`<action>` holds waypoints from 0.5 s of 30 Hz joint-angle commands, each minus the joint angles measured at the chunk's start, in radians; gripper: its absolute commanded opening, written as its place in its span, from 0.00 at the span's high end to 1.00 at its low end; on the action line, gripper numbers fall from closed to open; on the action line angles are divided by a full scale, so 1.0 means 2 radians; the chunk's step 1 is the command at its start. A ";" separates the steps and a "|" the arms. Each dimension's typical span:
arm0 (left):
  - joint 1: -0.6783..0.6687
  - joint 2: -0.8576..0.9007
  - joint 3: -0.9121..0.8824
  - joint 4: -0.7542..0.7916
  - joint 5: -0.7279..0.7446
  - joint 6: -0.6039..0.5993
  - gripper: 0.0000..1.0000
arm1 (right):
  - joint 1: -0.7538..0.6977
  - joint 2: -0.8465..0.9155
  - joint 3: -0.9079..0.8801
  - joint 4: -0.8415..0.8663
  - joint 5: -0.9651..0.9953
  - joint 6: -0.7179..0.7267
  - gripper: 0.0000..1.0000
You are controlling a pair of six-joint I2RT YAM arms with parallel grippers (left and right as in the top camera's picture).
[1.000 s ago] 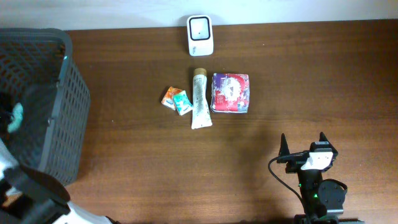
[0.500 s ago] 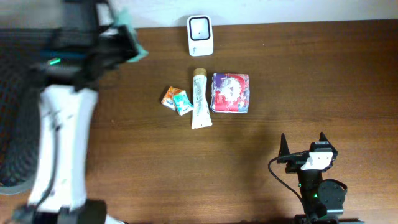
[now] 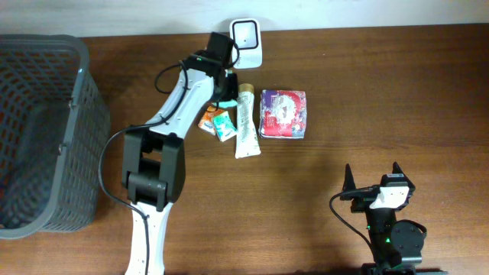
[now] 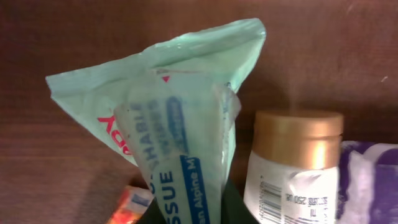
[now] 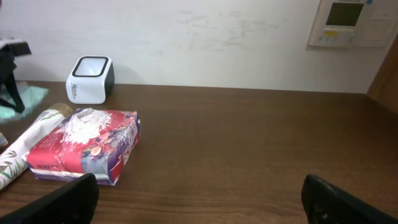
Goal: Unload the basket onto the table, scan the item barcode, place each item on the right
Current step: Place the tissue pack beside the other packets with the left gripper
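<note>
My left gripper [image 3: 225,90] hovers just below the white barcode scanner [image 3: 246,42], over the cap end of a white tube [image 3: 245,122]. It is shut on a pale green tissue pack [image 4: 180,124], which sticks up from between the jaws and fills the left wrist view. The tube's gold cap and its barcode label [image 4: 292,168] show beside it. In the right wrist view the pack [image 5: 22,99] shows at the far left, near the scanner [image 5: 91,79]. My right gripper [image 3: 373,179] rests open at the table's front right, nothing between its fingers.
A purple-red pouch [image 3: 283,114] lies right of the tube. Small orange [image 3: 208,121] and teal [image 3: 223,124] packets lie left of it. A dark mesh basket [image 3: 76,137] stands at the left edge. A wall panel [image 5: 348,22] hangs behind the table.
My left arm has swung from the basket across to the scanner, carrying the green tissue pack. The right arm has not moved.
</note>
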 commanded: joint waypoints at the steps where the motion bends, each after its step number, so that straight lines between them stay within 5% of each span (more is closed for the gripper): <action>1: -0.017 0.005 0.001 -0.034 -0.002 0.009 0.76 | 0.003 -0.003 -0.004 -0.002 0.003 -0.003 0.01; 8: -0.017 0.003 0.004 -0.150 -0.049 0.009 0.64 | 0.003 -0.003 -0.004 -0.002 0.003 -0.003 0.01; 9: -0.015 0.003 0.010 -0.165 -0.049 0.009 0.57 | 0.003 -0.003 -0.004 -0.002 0.003 -0.003 0.01; 10: -0.013 0.002 0.023 -0.179 -0.049 0.009 0.33 | 0.003 -0.003 -0.004 -0.002 0.003 -0.003 0.01; 12: -0.008 0.000 0.064 -0.208 -0.049 0.009 0.07 | 0.003 -0.003 -0.004 -0.002 0.003 -0.003 0.01; 15: -0.007 0.000 0.169 -0.275 -0.049 0.009 0.01 | 0.003 -0.003 -0.004 -0.002 0.003 -0.003 0.01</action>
